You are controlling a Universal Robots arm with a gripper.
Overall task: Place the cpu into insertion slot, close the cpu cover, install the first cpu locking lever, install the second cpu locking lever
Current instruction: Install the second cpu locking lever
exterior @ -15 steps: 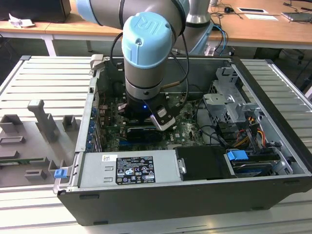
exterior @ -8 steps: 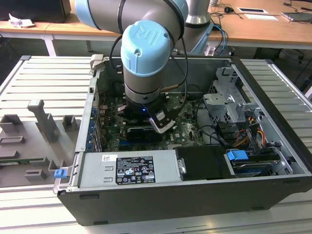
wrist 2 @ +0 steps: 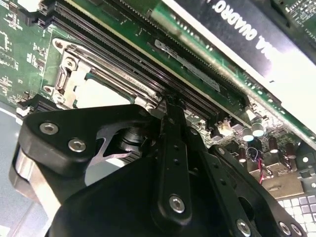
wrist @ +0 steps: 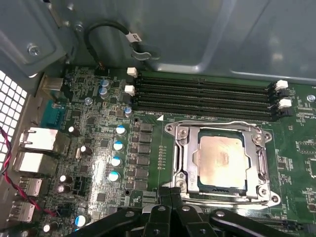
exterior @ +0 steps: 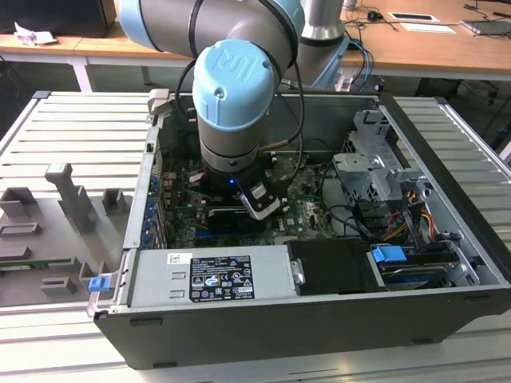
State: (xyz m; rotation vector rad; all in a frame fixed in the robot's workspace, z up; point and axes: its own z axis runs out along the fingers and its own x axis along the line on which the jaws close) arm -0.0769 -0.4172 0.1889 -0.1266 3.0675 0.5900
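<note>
The cpu (wrist: 220, 163) already sits in the insertion slot (wrist: 197, 183) on the green motherboard (wrist: 98, 148), its pale metal top showing flat through the window of the cpu cover (wrist: 183, 157), which lies closed over it as a grey metal frame. Thin wire levers run along the frame's edges: one (wrist: 217, 123) along the side toward the long black memory slots (wrist: 202, 94), and one (wrist: 222, 199) along the side nearest the gripper (wrist: 170, 195). Both appear to lie low against the frame, so placing the chip and shutting the cover look done, and at least some of the lever work may be too, though I cannot tell whether each lever is hooked under its catch. In both wrist views the black linkages come together near the socket's edge, and the fingers (wrist 2: 173, 106) look drawn together with nothing between them, their tip close to the corner of the frame beside the memory slots; contact with a lever cannot be confirmed. In the exterior view the arm (exterior: 235, 104) reaches down into the open computer case (exterior: 319, 327), which lies on a ribbed grey table (exterior: 72, 128).
</note>
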